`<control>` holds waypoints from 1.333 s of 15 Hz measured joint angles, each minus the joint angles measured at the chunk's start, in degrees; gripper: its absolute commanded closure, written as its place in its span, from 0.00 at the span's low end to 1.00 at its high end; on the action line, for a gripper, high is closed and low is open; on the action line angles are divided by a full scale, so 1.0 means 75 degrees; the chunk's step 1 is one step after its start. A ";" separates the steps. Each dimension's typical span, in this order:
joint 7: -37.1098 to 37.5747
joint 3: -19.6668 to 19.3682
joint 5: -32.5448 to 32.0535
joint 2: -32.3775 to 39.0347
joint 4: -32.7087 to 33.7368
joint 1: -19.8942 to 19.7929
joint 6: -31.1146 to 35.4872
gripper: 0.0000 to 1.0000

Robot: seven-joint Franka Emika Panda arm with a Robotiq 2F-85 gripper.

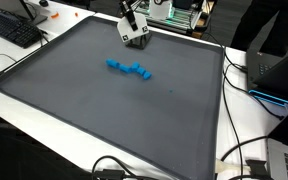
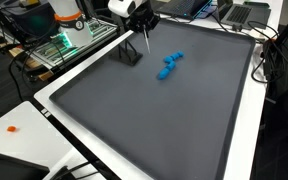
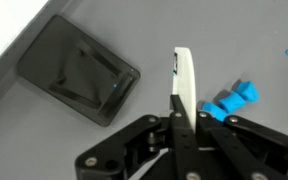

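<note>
Wrist view: pincer [image 3: 181,122], pointing down, clamps a flat white blade [image 3: 185,80].

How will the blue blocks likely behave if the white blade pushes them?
The blue blocks look small and rigid, so probably light and easy to slide. They lie as separate pieces in a row, so they may scatter rather than move together. Their flat faces on the mat suggest they will not roll.

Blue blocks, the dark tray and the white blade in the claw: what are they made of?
Blue blocks: probably plastic or foam, uniformly coloured, matte, crisp edges. Dark tray: likely moulded plastic, semi-gloss, with soft highlights on its rounded rim. White blade clamped in the claw: smooth, thin; plastic or card, hard to tell.
</note>
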 measured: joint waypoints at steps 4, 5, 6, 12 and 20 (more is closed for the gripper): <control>0.0669 -0.0037 0.0070 -0.0342 -0.0626 -0.0014 0.0183 0.99; 0.0827 -0.0050 0.0077 -0.0414 -0.0762 -0.0029 0.0249 0.99; 0.0977 -0.0065 0.0078 -0.0484 -0.0896 -0.0042 0.0341 0.99; 0.1484 -0.0113 0.0179 -0.0762 -0.1506 -0.0147 0.0714 0.99; 0.2014 -0.0085 0.0544 -0.0761 -0.2137 -0.0130 0.1990 0.99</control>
